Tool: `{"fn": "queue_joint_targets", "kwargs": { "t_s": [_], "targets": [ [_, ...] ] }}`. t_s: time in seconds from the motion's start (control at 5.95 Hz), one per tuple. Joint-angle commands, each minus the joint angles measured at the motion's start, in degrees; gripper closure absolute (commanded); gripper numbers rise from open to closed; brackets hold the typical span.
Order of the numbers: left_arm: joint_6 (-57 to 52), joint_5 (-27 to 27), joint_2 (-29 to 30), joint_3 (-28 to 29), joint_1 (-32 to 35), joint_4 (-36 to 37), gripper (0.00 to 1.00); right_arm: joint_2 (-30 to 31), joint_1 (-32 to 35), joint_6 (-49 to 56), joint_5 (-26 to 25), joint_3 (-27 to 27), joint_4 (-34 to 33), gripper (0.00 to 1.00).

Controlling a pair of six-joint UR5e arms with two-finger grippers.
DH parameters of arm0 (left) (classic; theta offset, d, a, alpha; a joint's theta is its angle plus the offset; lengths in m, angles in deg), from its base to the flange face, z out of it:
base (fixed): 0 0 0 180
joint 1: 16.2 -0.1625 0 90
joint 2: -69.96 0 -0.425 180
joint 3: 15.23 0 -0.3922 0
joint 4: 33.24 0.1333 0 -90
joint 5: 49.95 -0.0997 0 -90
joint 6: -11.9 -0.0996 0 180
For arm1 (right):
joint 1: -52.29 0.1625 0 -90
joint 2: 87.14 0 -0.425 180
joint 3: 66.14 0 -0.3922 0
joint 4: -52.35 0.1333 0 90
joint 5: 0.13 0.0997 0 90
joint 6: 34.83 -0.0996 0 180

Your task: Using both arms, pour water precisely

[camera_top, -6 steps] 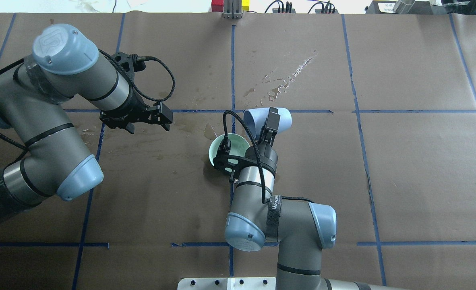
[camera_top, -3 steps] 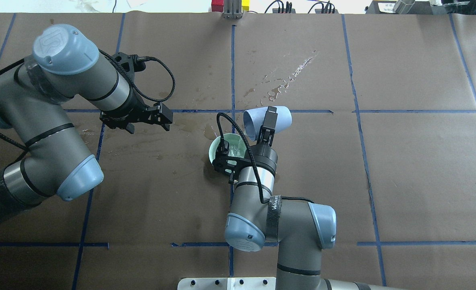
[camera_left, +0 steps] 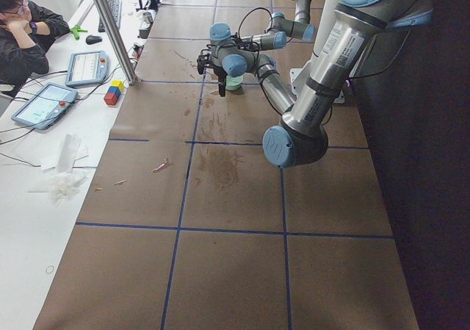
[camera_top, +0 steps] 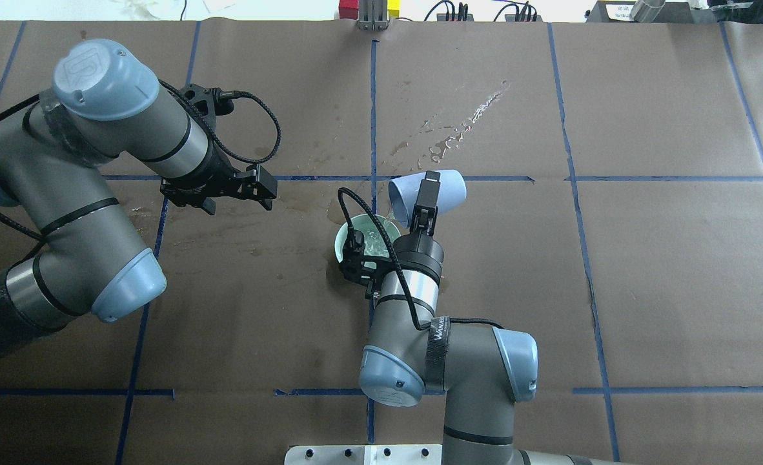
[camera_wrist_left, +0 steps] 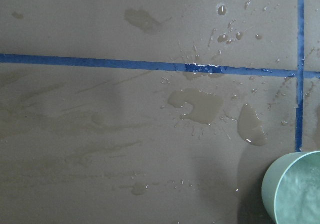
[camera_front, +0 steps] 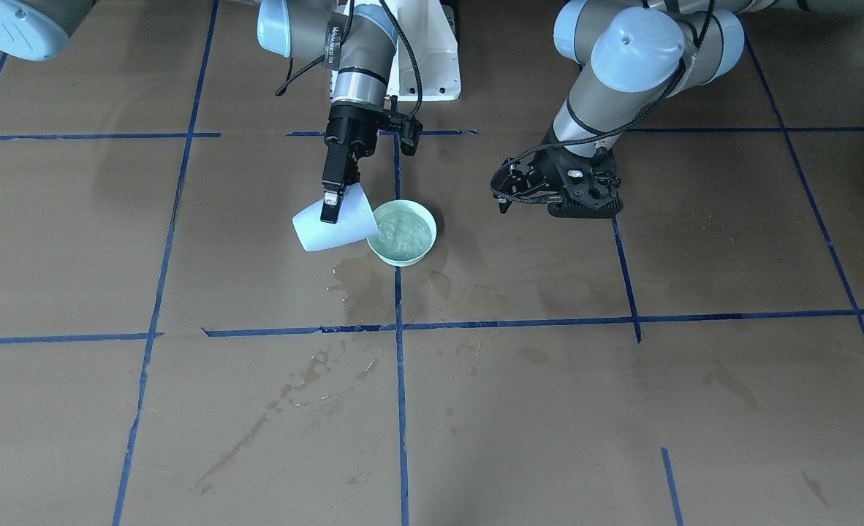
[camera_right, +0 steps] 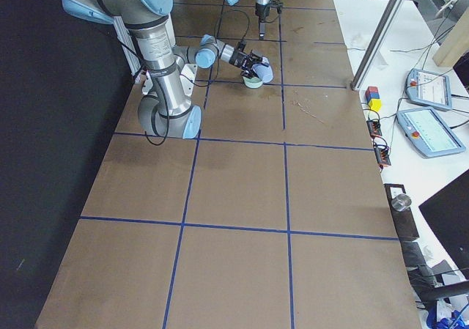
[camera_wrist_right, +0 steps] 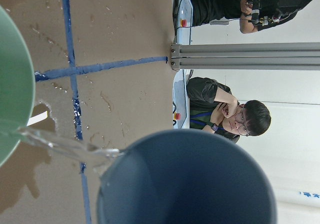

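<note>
while the right gripper (camera_top: 425, 187), clamped on the tilted blue cup (camera_top: 449, 190) at the bowl's 2 o'clock in the overhead view, streams water (camera_top: 374, 240) into the partly filled green bowl (camera_top: 339, 242), the pour looks about midway, with the left gripper (camera_top: 262, 187) hovering well apart at 10 o'clock, and its jaws are wide apart.

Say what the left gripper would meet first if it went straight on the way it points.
Probably the wet table paper: the left gripper points roughly straight down, at puddles beside the bowl.
</note>
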Motion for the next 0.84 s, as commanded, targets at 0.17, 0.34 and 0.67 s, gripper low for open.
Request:
{"fn": "queue_joint_targets", "kwargs": {
  "t_s": [0.17,0.34,0.67],
  "targets": [
    [-0.1,0.0,0.0,0.0,0.0,0.0,0.00,0.0,-0.3,2.0,-1.0,0.0,0.0,1.00],
    [-0.1,0.0,0.0,0.0,0.0,0.0,0.00,0.0,-0.5,3.7,-1.3,0.0,0.0,1.00],
    [-0.1,0.0,0.0,0.0,-0.1,0.0,0.00,-0.1,-0.9,5.7,-1.8,0.0,0.0,1.00]
  ]
}}
